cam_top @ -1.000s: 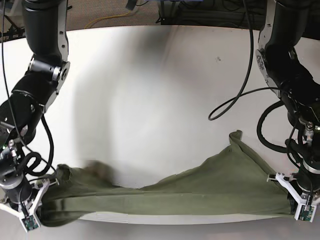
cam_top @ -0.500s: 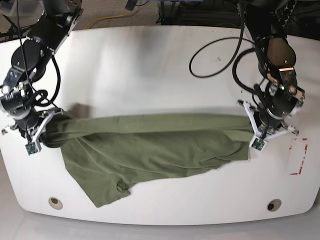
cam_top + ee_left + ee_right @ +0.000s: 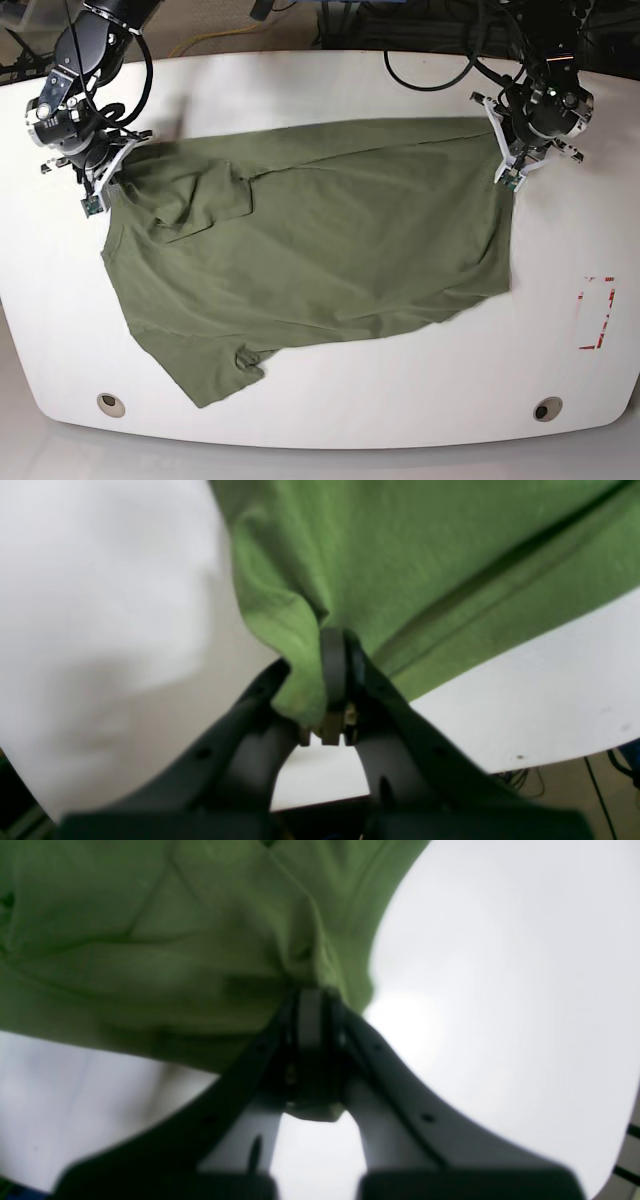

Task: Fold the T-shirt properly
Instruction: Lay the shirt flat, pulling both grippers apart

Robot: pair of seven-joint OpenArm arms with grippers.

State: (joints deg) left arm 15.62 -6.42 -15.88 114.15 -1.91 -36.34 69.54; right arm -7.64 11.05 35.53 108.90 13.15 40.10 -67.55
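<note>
T-shirt [image 3: 310, 250] lies spread across the white table [image 3: 330, 85], olive and wrinkled, its far edge stretched between both arms, probably to flatten it for folding. At the base view's left, the right gripper [image 3: 100, 170] is clamped on a bunched corner. A sleeve [image 3: 215, 195] lies folded onto the body. At the right, the left gripper [image 3: 510, 150] pinches the other corner. No containers appear.

Your left gripper [image 3: 512, 150] sits at the far right of the base view, jaws clamped on the T-shirt [image 3: 320, 240]. Your right gripper [image 3: 108, 175] sits far left, likewise clamped on cloth.
</note>
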